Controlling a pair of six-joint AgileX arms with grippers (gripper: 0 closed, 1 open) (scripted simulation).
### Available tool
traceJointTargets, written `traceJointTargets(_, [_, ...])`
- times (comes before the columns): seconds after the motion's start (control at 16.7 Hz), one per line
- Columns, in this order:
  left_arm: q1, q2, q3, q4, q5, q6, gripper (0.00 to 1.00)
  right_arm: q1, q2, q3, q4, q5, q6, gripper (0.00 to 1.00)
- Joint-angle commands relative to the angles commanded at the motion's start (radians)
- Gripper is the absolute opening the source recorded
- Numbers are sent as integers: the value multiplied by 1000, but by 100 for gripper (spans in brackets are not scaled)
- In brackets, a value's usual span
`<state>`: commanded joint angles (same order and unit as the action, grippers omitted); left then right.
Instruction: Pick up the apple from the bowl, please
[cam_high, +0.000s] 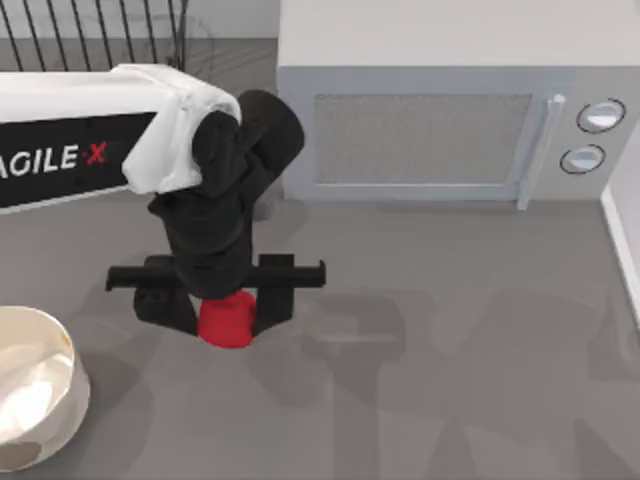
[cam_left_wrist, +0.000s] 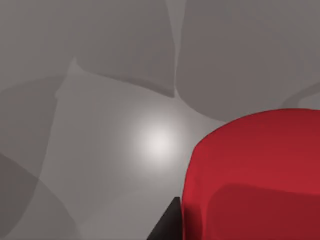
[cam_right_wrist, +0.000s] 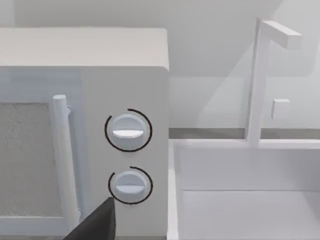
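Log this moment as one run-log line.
left gripper: shut on small bright-red apple, beside the bowl | cream-white shiny bowl: table's left edge | right arm: facing grey microwave

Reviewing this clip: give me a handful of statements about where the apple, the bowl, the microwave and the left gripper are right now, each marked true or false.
1. The apple lies inside the bowl. False: it is out of the bowl, between the fingers of the left gripper, to the bowl's right in the top view.
2. The left gripper is shut on the apple. True.
3. The bowl sits at the table's left edge in the top view. True.
4. The microwave door stands open. False: it is closed.
5. The microwave has two round knobs. True.
6. The left gripper hangs right over the bowl. False: it is to the bowl's right, above the grey table.
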<state>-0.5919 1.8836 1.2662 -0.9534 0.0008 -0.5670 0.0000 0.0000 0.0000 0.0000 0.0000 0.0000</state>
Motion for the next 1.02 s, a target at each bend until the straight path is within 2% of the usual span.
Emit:
traceJointTargets(0.78, [0, 0, 0, 0, 0, 0, 98, 0, 0, 0, 0, 0, 0, 100])
traceJointTargets(1.02, [0, 0, 0, 0, 0, 0, 100, 0, 0, 0, 0, 0, 0, 100])
